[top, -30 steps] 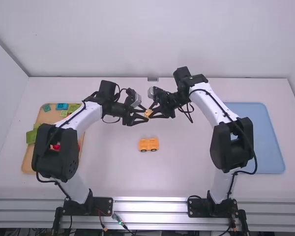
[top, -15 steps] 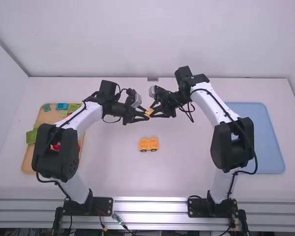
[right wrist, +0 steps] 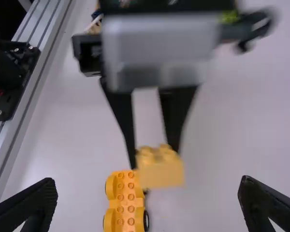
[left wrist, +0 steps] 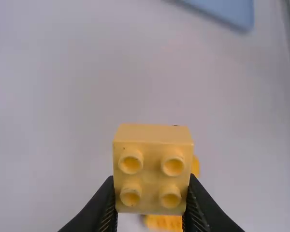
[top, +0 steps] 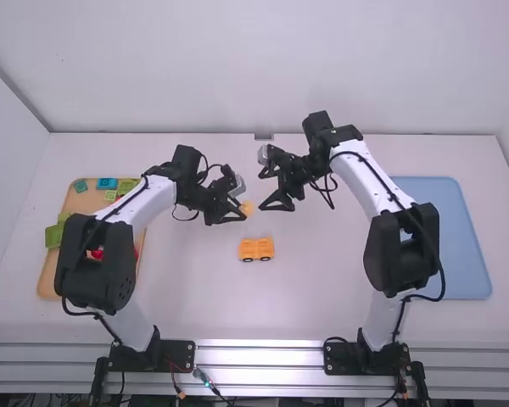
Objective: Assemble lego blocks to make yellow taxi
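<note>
Over the middle of the white table (top: pixel 314 297), my right pincer (top: pixel 262 192) stands wide apart. Nearer the table's front edge sits the orange-yellow plastic wheeled block base (top: pixel 256 248). My left pincer (top: pixel 243 211) clamps the small yellow four-stud plastic block (left wrist: pixel 153 169).

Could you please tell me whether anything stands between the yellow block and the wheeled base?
Nothing visible stands between the yellow block in the left gripper and the wheeled base; the right gripper hangs aside.
</note>
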`<control>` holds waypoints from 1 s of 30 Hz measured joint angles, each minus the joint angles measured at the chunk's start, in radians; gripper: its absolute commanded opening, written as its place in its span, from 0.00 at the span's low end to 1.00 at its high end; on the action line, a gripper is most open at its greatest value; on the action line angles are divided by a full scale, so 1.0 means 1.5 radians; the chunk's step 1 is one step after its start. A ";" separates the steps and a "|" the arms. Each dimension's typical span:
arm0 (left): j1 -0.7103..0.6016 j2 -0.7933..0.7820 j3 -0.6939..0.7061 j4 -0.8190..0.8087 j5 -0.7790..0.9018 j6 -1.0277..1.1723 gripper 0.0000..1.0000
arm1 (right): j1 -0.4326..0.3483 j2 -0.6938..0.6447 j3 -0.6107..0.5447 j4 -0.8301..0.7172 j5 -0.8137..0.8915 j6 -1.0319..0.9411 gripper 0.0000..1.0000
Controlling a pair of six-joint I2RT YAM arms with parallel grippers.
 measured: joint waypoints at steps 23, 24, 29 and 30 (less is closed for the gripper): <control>-0.021 -0.128 -0.233 0.052 -0.394 0.166 0.13 | -0.079 0.000 0.041 0.040 0.019 0.136 0.99; -0.030 -0.128 -0.246 0.068 -0.399 0.166 0.15 | -0.079 0.000 0.041 0.040 0.018 0.137 0.99; -0.067 -0.128 -0.280 0.116 -0.403 0.166 0.17 | -0.079 0.000 0.041 0.040 0.019 0.139 0.99; -0.073 -0.128 -0.284 0.125 -0.404 0.165 0.17 | -0.079 0.000 0.041 0.040 0.019 0.140 0.99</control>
